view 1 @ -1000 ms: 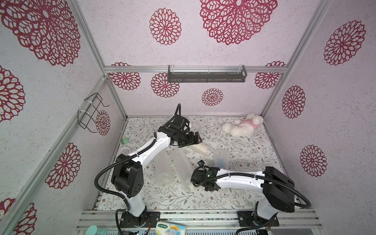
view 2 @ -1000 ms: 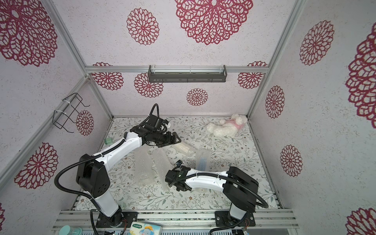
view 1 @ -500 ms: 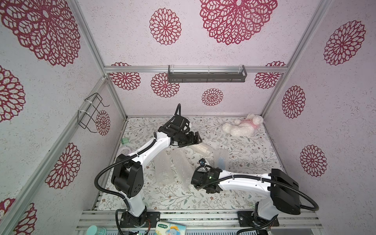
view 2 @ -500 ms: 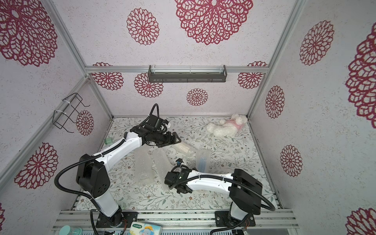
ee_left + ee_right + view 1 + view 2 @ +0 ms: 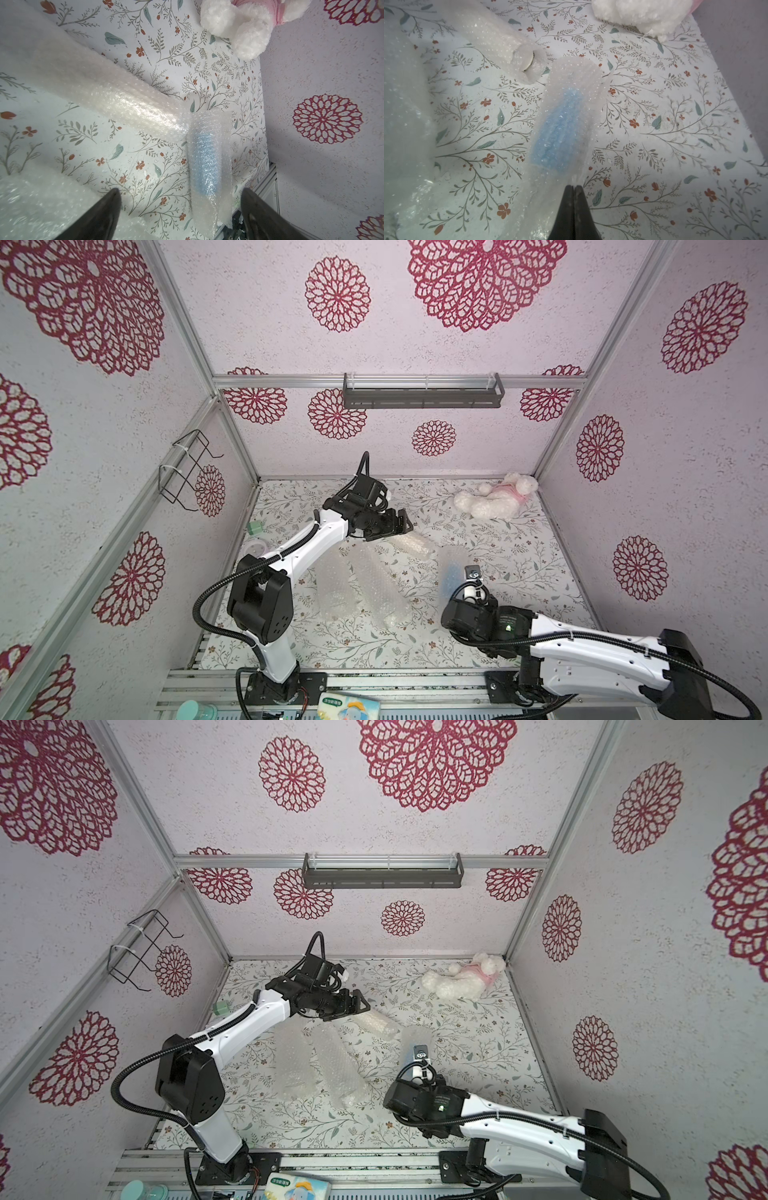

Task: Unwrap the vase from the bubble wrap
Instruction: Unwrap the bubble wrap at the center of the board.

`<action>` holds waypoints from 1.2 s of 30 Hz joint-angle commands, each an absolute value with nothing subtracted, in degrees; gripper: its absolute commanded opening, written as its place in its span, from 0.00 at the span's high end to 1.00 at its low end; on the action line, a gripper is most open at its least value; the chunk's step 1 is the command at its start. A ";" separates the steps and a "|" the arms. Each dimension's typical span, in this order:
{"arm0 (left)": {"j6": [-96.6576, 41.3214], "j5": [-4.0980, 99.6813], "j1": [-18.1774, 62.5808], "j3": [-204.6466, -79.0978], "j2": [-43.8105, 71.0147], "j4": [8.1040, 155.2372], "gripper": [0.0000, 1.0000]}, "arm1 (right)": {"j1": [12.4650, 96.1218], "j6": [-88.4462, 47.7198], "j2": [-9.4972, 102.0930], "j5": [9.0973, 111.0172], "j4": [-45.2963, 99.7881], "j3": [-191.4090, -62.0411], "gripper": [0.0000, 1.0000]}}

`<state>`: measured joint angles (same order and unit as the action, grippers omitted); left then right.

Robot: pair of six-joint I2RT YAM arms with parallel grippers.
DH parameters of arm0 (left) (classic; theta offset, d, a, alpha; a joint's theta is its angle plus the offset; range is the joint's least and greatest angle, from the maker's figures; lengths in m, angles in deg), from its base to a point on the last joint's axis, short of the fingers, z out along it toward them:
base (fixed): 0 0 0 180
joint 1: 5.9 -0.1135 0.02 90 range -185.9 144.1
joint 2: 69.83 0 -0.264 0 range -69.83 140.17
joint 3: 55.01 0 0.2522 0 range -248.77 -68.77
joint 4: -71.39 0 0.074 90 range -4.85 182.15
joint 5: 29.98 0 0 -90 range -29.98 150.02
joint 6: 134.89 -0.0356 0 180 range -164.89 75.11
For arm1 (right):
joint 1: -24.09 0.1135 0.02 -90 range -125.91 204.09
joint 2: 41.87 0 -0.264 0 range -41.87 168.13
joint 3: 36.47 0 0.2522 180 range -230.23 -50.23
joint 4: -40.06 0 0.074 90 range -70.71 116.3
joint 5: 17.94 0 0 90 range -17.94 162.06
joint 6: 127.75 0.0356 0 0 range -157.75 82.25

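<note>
Your right gripper is clamped shut on the near end of the bubble wrap. The blue vase inside lies flat, its long axis running straight away from the jaws. Bare mat lies open to the gripper's right. A second roll sits just beside the far end, with a plush toy beyond. Your left gripper hangs wide open near that roll.

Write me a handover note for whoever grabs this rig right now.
Right gripper: shut, pinching an edge of the bubble wrap around the blue vase.
Left gripper: open, empty, hovering by a second wrapped roll.
Done: grip taken only. Loose sheets lie nearby.
Left: vase fully covered; pull the wrap off it.
</note>
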<state>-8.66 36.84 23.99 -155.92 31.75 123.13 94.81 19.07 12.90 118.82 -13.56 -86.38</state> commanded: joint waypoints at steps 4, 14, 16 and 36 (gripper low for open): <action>-9.71 39.55 25.70 -155.92 31.98 122.58 0.07 | 94.83 28.92 4.18 119.59 -6.59 -78.99 0.97; -13.19 48.94 33.74 -160.75 36.42 127.24 0.08 | 94.77 34.51 -2.29 121.76 -14.89 -77.78 0.48; -13.10 49.03 34.48 -162.05 37.68 128.08 0.09 | 94.82 34.50 -4.65 123.28 -18.22 -78.93 0.39; -10.69 55.03 45.08 -173.04 49.99 131.29 0.10 | 93.75 26.83 -15.61 125.30 -33.94 -91.35 0.32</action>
<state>-11.20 53.41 43.82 -170.89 49.04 130.52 94.28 26.65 -15.32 123.39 -30.33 -90.20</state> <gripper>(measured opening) 0.898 0.684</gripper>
